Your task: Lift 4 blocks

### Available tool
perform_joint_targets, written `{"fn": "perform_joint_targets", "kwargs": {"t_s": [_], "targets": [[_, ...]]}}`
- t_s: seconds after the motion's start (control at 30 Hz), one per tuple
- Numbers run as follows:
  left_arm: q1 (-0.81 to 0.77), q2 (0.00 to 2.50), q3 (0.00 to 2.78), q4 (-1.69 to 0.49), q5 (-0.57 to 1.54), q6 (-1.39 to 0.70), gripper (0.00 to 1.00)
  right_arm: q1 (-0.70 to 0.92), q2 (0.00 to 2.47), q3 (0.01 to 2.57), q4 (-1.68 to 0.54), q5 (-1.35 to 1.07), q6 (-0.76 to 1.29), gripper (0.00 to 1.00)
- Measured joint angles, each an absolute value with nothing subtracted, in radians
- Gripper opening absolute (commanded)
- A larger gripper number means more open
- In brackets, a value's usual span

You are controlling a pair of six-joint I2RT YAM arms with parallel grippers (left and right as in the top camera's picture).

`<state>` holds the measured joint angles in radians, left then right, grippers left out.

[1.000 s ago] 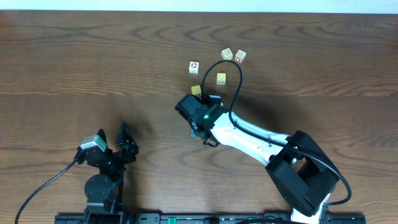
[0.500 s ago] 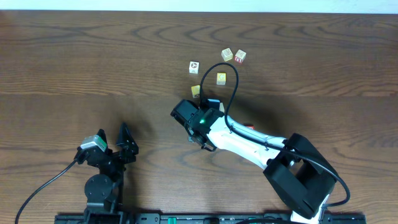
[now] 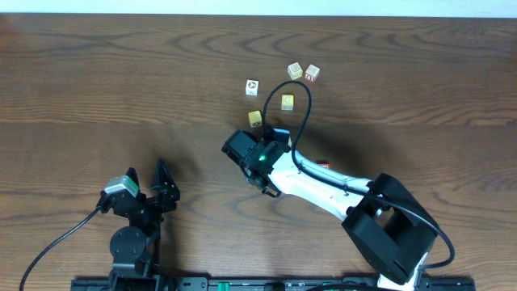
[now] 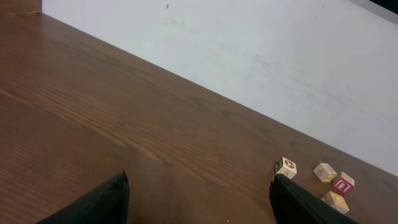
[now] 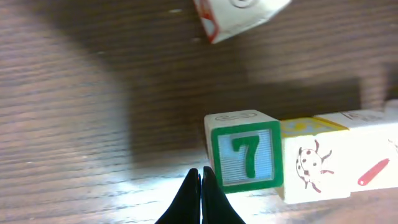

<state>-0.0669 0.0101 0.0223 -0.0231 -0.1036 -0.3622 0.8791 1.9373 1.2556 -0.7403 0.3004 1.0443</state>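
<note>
The right gripper [image 5: 200, 177] has its jaws pressed fully together, holding nothing; their tips stand just before the near left corner of a small wooden cube with a green-framed "7" face [image 5: 245, 155], and whether they touch it cannot be told. That cube sits on the dark wood-grain surface [image 3: 97, 73], right of the middle and about midway between the near and far edges. Flush against its right side is a white-faced wooden cube with a ladybird picture and a yellow top [image 5: 311, 168]; touching that in turn is a second white-faced wooden cube with a red stroke [image 5: 373, 168], cut off by the frame; the three make a row.

The red-faced wooden cube [image 3: 312, 74] lies apart from the row, nearer the far edge, just beside a plain yellow wooden cube [image 3: 295, 71]; another plain yellow cube [image 3: 287, 102] lies between that pair and the row; a white cube with a small red letter [image 3: 253, 86] stands beyond the "7". The left gripper [image 3: 149, 174] rests by the near edge, left of the middle, jaws wide and empty, well apart from every block.

Nothing is lifted yet. The step in hand looks like lining the blocks up, with the closed jaws serving as a pusher. The next move probably calls for bringing the red cube to the row; any push should meet a face squarely, or the cube may twist out of line; and the jaws must part before any grasp.
</note>
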Motion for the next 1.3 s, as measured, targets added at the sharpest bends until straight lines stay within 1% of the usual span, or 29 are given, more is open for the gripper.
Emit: {"fn": "perform_joint_targets", "kwargs": {"t_s": [0.63,1.3], "targets": [[-0.067,0.01,0.022,-0.023,-0.104,-0.362,0.73,0.879,1.937,1.256,-0.789,0.313,1.095,0.01],[-0.067,0.01,0.022,-0.023,-0.104,-0.362,0.73,0.881,1.937,1.256,-0.791,0.312,1.089,0.01]]}}
